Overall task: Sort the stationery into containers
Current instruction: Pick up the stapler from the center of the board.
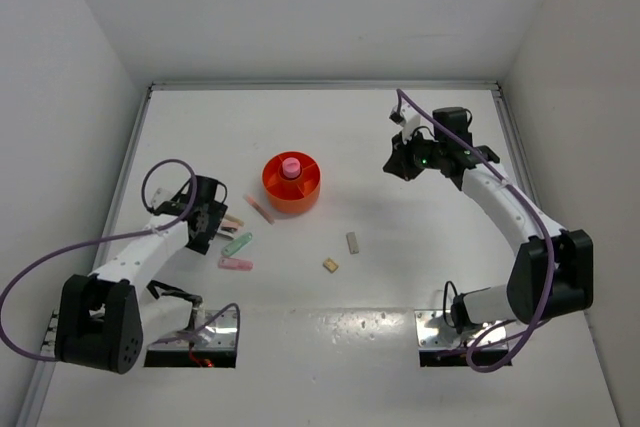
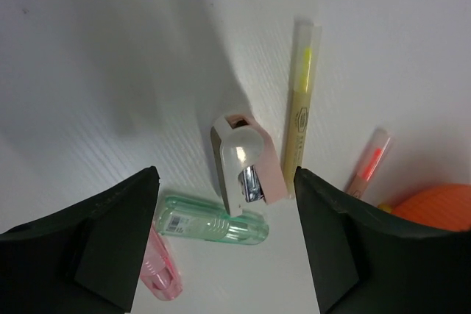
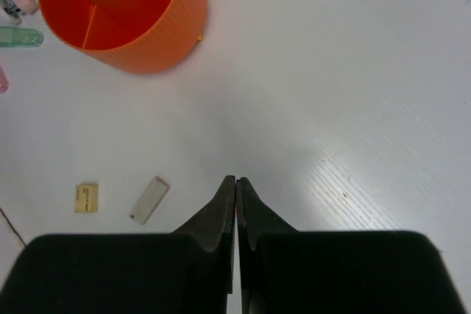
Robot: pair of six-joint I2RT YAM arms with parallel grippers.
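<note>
- The left gripper [image 1: 205,219] is seen over the left part of the white table [image 1: 400,277]. Its two black fingers [image 2: 110,240] are spread wide and nothing is held between them.
- Under the gap between these fingers, a small pale pink and white stapler [image 2: 243,163] is lying on the table.
- A tan stick with a yellow tip [image 2: 300,108] is laid just beside the stapler. A mint green transparent stick [image 2: 213,222] is laid at the stapler's near end, and a pastel pink piece [image 2: 160,273] is partly hidden by one finger.
- A pink stick with an orange-red tip [image 2: 366,163] is found between the tan stick and the tub.
- The round bright orange plastic tub [image 1: 300,195] is placed near the middle of the table. A pink-magenta chunky capsule [image 1: 290,165] is standing in its central cup.
- Two small beige blocks [image 1: 330,265] [image 1: 352,242] are lying on the table to the right of the tub, apart from each other.
- The right gripper [image 1: 398,162] is held well apart from the tub. Its fingers [image 3: 221,211] are pressed together, and nothing is gripped.
</note>
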